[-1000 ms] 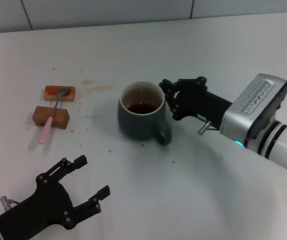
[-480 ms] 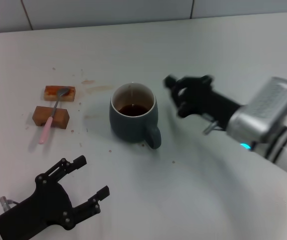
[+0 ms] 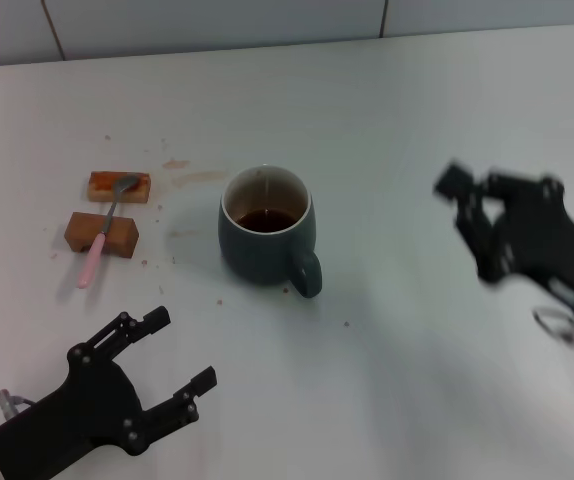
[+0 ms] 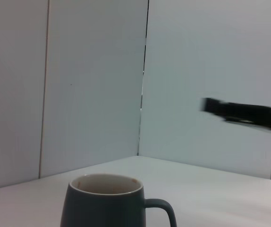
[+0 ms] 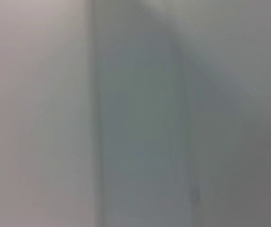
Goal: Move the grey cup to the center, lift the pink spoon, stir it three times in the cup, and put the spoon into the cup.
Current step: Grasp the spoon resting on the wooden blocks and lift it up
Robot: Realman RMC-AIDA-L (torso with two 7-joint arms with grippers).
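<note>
Grey cup [image 3: 266,234] stood mid-counter [image 3: 387,120], with the pink spoon [image 3: 100,234] at its nine o'clock across two brown blocks [image 3: 102,233]. The left gripper [image 3: 157,372], spread wide, sat at seven o'clock. It should pinch the pink handle gently. I cannot tell about the blurry right gripper [image 3: 472,215].

**Colours on the desk**

The grey cup [image 3: 265,245] is seen in dark blue-grey, white inside, with dark brown liquid. The pink spoon [image 3: 103,228] has a pale pink handle and a grey bowl. Two brown blocks [image 3: 102,233] are noted. The desk [image 3: 387,110] is white, faintly brown-stained. Both hands, left [image 3: 163,365] and right [image 3: 467,215], are black.
</note>
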